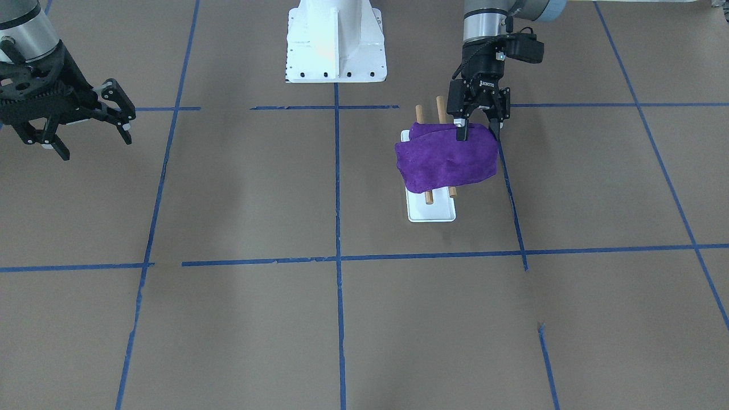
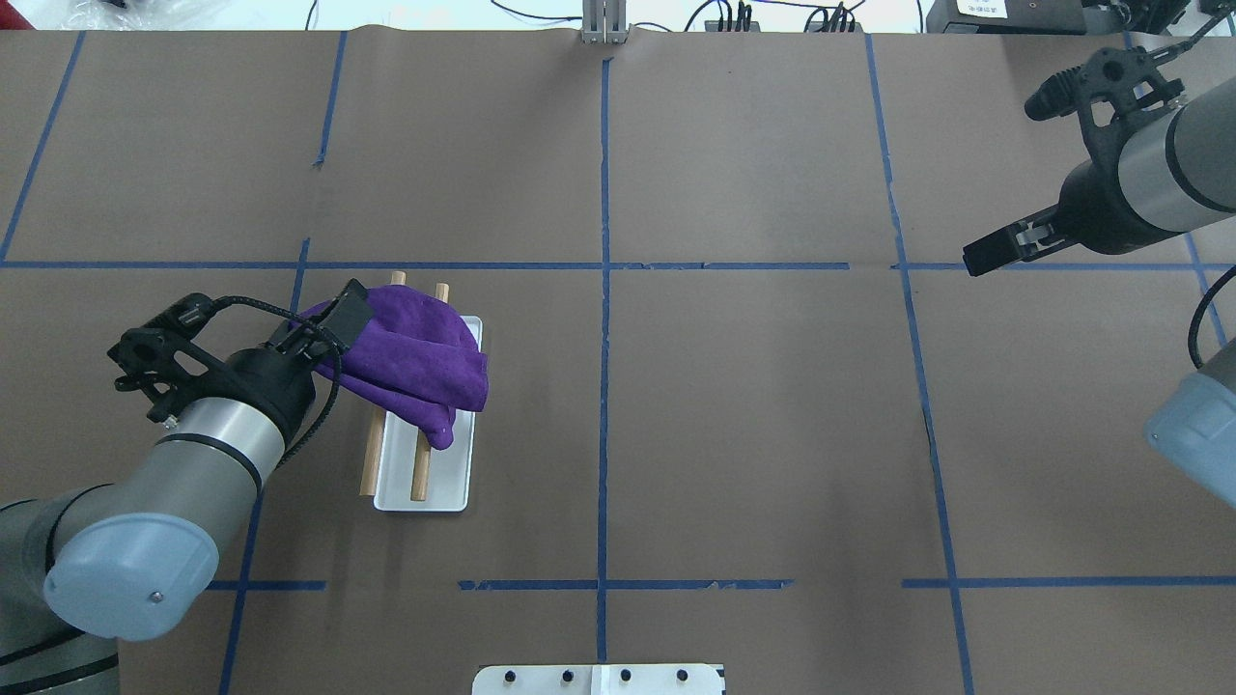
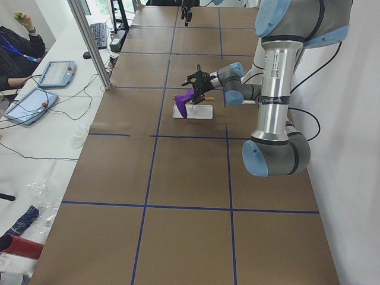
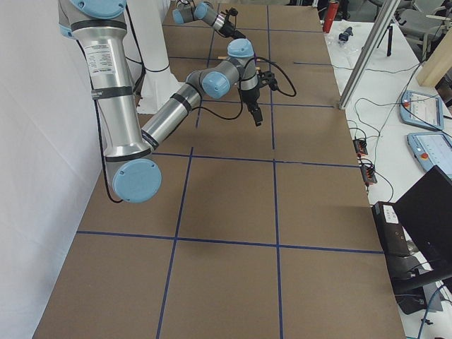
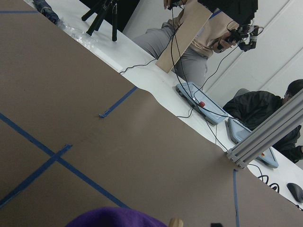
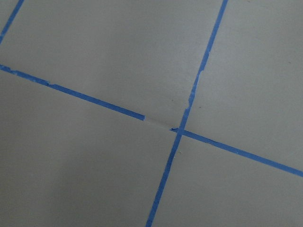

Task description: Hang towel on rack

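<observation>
Left claw (image 1: 477, 130) released: fingers (image 1: 460, 132) spread wide, straddling one top corner of the towel (image 1: 447, 159), no pinch visible. Towel sits right under the fingertips, draped across both rods (image 1: 429, 197) of the rack (image 1: 433, 215) and spreading past them on either side. Rod ends poke out of the cloth at both ends. Robot pedestal (image 1: 335, 42) is behind the claw, apart. Right claw (image 1: 91, 142) is well apart across the table, also spread, hovering over brown paper (image 1: 239, 188).

Overhead, the left wrist (image 2: 256, 386) covers the fingers, so the jaw gap reads from the front camera only. Left wrist cam catches just a purple sliver and one rod tip at its bottom edge, plus people (image 5: 189, 56) and pendants (image 5: 201, 103) past the table edge. Right wrist cam shows only a tape cross (image 6: 179, 130).
</observation>
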Motion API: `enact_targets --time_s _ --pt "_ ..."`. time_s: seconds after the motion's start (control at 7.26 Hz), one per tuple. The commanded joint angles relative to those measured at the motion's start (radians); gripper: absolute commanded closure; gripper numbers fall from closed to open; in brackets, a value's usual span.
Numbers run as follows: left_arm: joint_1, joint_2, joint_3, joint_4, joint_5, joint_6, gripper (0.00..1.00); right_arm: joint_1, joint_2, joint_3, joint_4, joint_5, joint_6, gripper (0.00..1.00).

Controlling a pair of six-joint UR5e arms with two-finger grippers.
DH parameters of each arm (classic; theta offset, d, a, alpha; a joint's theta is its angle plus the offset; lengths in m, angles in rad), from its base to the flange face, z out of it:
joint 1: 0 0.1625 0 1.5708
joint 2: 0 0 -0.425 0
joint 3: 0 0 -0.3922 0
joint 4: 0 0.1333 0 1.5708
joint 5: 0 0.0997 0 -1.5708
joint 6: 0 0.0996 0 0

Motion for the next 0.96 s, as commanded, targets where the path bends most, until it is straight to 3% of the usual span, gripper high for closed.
enact_targets --time_s 0.0,0.41,0.69,0.83 --pt "-0.090 -0.002 -0.020 0.000 -0.128 0.188 0.00 0.053 -0.008 -0.002 -0.094 0.040 -0.014 0.00" --pt "-0.282 -0.002 -0.055 0.000 -0.477 0.440 0.00 0.119 -0.088 -0.002 -0.122 0.066 -0.087 0.00" --pt "-0.513 0.001 -0.067 0.027 -0.782 0.627 0.00 0.237 -0.184 -0.034 -0.122 0.104 -0.315 0.00" --pt "-0.595 -0.005 -0.084 0.119 -0.900 0.728 0.00 0.303 -0.222 -0.073 -0.115 0.129 -0.436 0.00"
